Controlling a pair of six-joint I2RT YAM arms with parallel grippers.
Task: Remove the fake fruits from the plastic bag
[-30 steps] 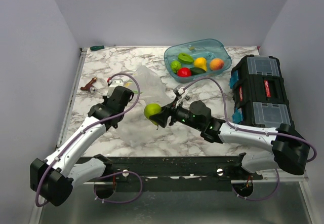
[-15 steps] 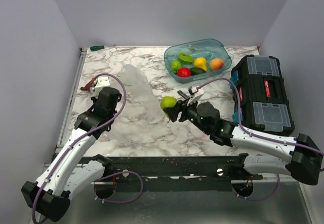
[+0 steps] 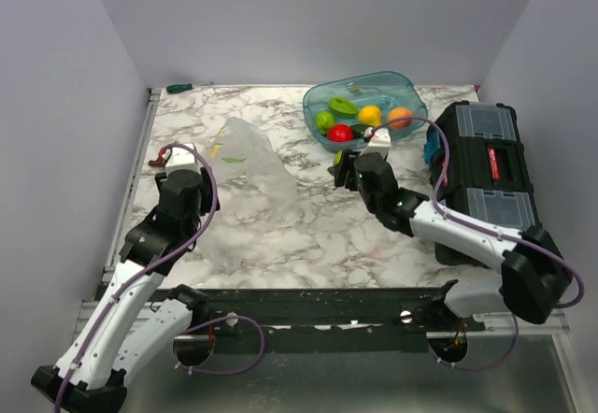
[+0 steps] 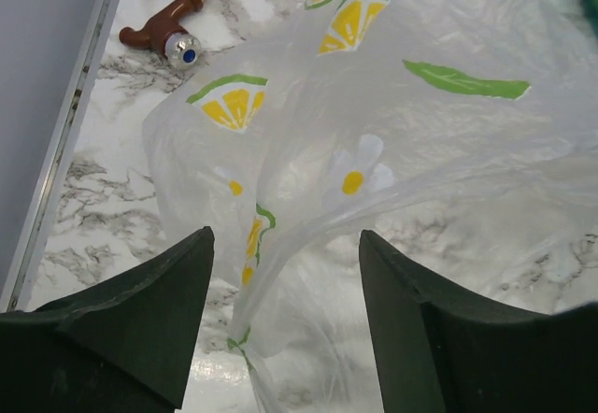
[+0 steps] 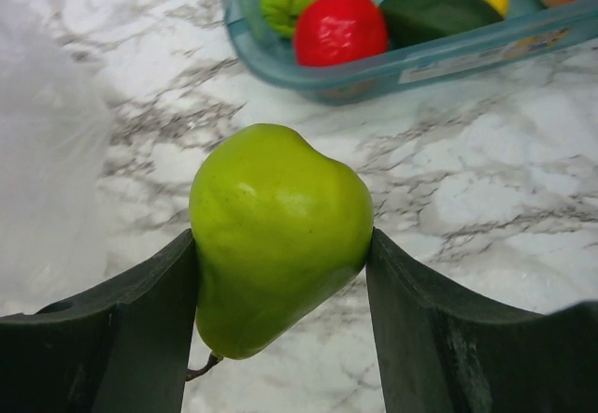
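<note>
Transfer step: green pear is held in the right jaws just short of the tub (other fruits lie inside). The bag, left of the tub, is straddled by parted left jaws. Next, probably: pear carried over the rim, released.

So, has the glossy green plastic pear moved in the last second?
Yes; the pear, in the right gripper, went up-table toward the see-through teal oval tub.

The crinkly see-through plastic bag is printed with yellow lemon slices, green leaves and white flowers. The glossy plastic pear is yellow-green. The see-through oval plastic tub is teal-blue; the tabletop is white marble veined grey.
</note>
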